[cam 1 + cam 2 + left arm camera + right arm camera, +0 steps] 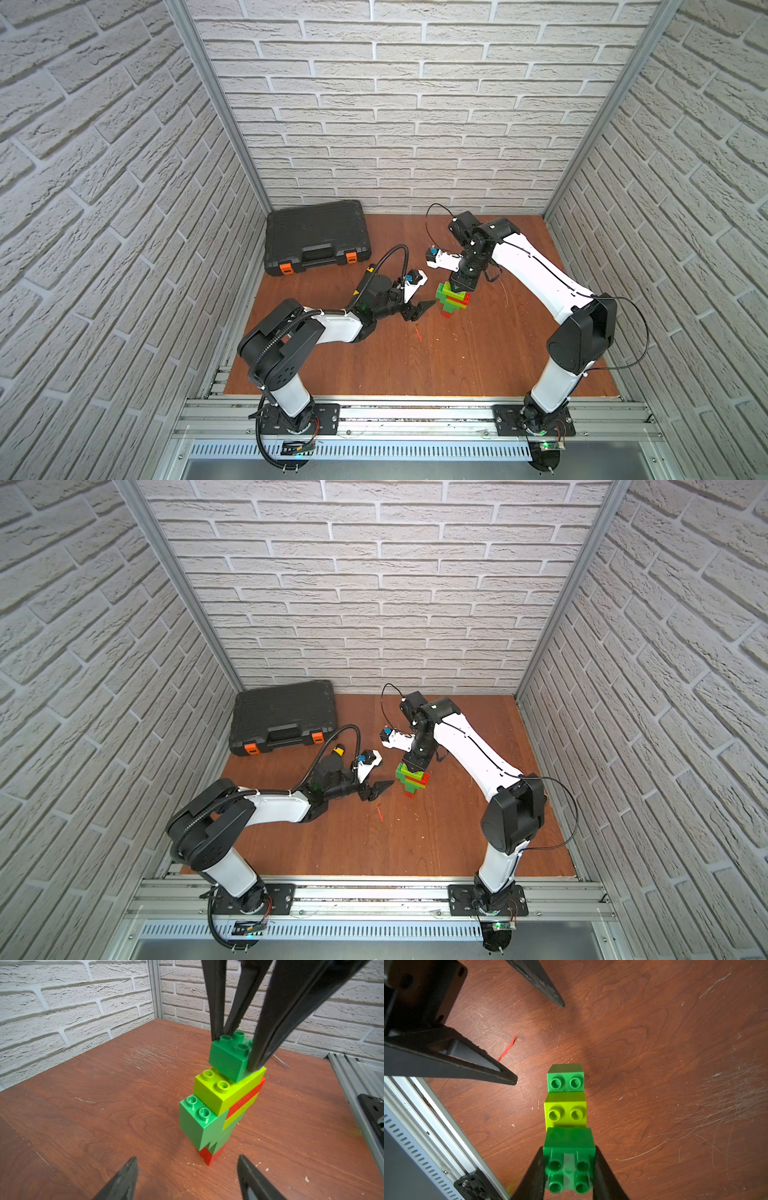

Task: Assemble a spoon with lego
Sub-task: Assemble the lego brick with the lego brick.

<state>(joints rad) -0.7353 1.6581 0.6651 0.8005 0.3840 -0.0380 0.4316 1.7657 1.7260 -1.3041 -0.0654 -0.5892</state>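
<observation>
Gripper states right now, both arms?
Left gripper: open, empty.
Right gripper: closed on the top dark green brick of the spoon.

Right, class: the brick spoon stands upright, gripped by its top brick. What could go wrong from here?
The spoon balances on one small red brick; released by the right gripper, it may topple. The open left gripper sits close beside it; a nudge could tip it.
</observation>
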